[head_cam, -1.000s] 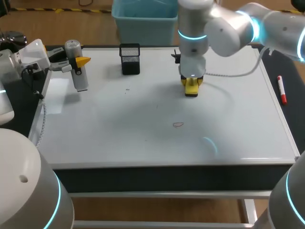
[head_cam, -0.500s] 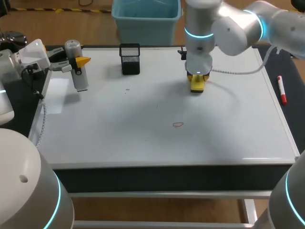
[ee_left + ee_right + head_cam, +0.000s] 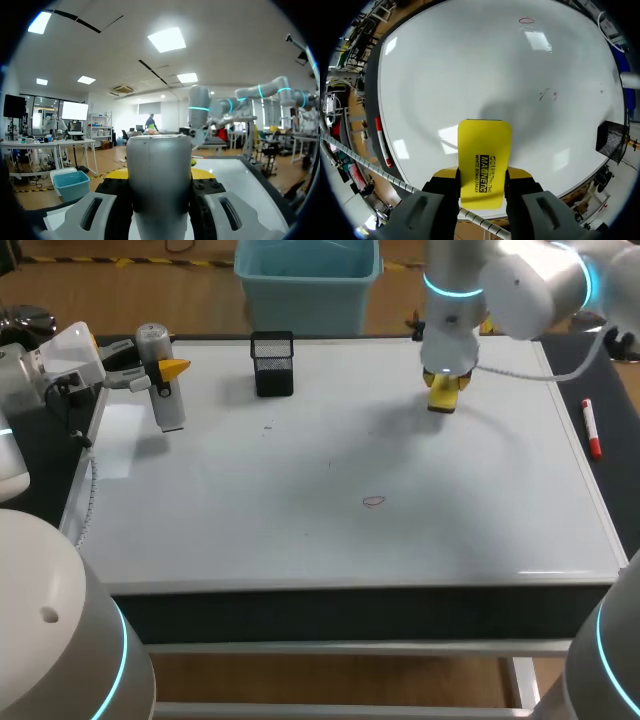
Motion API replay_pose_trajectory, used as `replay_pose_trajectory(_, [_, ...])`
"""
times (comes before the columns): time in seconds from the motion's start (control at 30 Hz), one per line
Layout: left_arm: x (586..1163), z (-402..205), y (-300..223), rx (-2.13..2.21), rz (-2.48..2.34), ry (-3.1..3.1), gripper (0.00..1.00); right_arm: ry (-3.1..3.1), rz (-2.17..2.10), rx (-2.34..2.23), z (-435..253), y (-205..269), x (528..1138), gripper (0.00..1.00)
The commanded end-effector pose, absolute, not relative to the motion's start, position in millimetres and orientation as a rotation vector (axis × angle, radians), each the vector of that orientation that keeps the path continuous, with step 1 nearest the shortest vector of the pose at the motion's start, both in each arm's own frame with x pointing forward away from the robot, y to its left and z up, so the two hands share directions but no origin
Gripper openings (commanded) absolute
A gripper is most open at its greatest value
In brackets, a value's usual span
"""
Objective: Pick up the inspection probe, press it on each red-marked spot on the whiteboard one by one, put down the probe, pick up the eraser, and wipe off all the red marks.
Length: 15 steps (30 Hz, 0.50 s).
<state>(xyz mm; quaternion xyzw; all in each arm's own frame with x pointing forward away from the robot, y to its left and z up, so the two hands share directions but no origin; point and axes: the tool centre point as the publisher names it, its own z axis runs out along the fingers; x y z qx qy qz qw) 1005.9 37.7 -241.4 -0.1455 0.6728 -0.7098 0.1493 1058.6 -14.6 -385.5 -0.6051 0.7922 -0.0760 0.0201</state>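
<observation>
1. Wiping seems underway: the right jaws clamp the yellow eraser (image 3: 443,395) over the whiteboard's (image 3: 500,510) far side, well apart from the red marks (image 3: 374,502) left.
2. The left jaws grip the probe (image 3: 163,390) at the board's left edge; it is not put down.
3. The right wrist view shows both fingers (image 3: 443,186) flanking the eraser.

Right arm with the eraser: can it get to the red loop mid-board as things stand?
Probably yes. The right claw is shut on the eraser, and only bare whiteboard lies between it and the red loop; the mesh pen holder stands well aside.
</observation>
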Motion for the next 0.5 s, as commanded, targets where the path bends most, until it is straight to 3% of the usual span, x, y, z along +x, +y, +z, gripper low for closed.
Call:
replay_pose_trajectory(0.03, [1006,-241,37,-0.418,-2.039,1.933,0.0,2.432,-0.281,-1.897,-382,3,1046,0.0])
replay_pose_trajectory(0.5, [1006,-241,37,-0.418,-2.039,1.933,0.0,2.256,-0.153,-2.097,-400,115,1015,0.0])
